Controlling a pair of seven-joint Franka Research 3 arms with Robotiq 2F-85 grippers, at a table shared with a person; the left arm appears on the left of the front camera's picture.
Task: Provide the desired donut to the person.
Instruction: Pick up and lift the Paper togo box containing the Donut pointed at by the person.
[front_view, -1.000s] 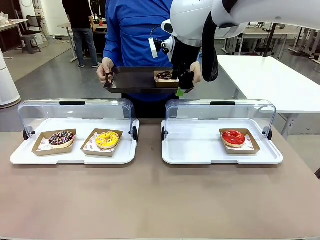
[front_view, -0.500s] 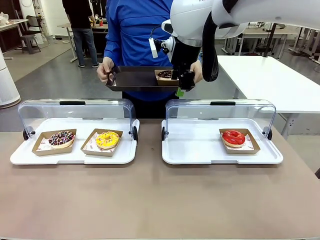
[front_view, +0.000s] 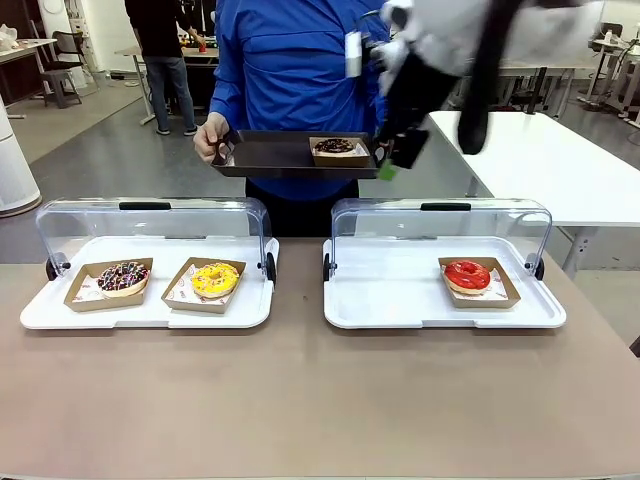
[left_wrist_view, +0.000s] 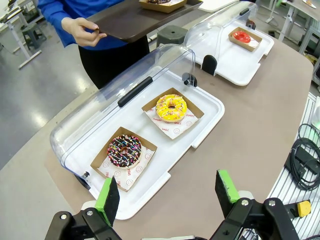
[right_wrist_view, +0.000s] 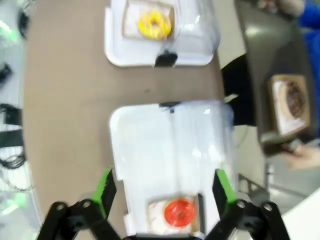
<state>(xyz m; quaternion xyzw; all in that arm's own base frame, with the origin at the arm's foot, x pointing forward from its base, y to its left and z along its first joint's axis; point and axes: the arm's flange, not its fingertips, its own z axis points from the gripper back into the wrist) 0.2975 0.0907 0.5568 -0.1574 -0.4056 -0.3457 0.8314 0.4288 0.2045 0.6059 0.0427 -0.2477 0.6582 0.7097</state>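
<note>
Brown donut (front_view: 335, 147) rests on person (front_view: 290, 60)'s tray (front_view: 265, 157) | delivery looks done | right gripper (front_view: 392, 160) empty, jaws apart, beside tray | left gripper (left_wrist_view: 170, 192) spread, idle | you likely only need to park the arms

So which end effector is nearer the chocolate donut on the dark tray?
Right: right end effector beside the chocolate donut; left end effector far back over the table.

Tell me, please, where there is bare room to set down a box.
Free: right white tray left of the red donut; dark tray left of the chocolate donut; table along its near edge. Crowded: left white tray.
</note>
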